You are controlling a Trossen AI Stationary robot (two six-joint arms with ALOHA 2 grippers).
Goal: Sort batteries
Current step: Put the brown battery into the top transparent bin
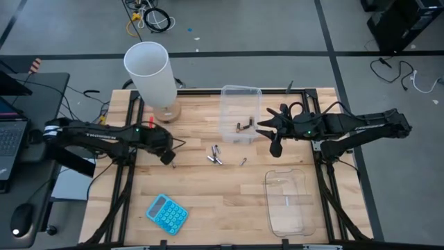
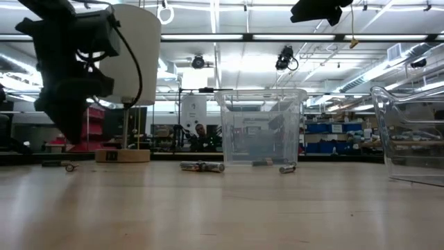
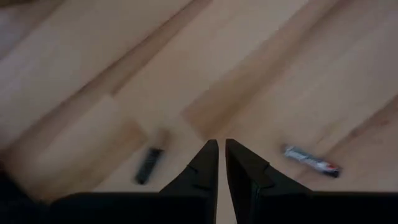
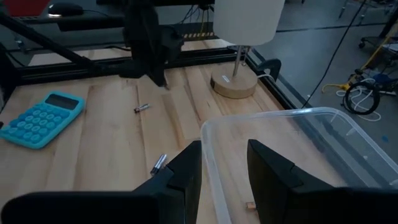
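My left gripper (image 1: 167,157) hangs above the wood, left of centre, pointing steeply down; its fingers (image 3: 221,149) are a narrow gap apart with nothing between them. A dark battery (image 3: 148,165) and a silvery one (image 3: 311,160) lie flat on the table below it. More batteries (image 1: 215,154) lie mid-table, and one (image 1: 243,161) lies just to their right. My right gripper (image 4: 227,155) stands open, high above the right rim of the clear tub (image 1: 241,104), which holds three batteries (image 1: 243,126).
A second clear tub (image 1: 290,208) at the near right is empty. A blue calculator (image 1: 166,212) lies near the front edge. A white lamp (image 1: 149,73) stands on its wooden base at the far left. Bare wood lies between the tubs and the calculator.
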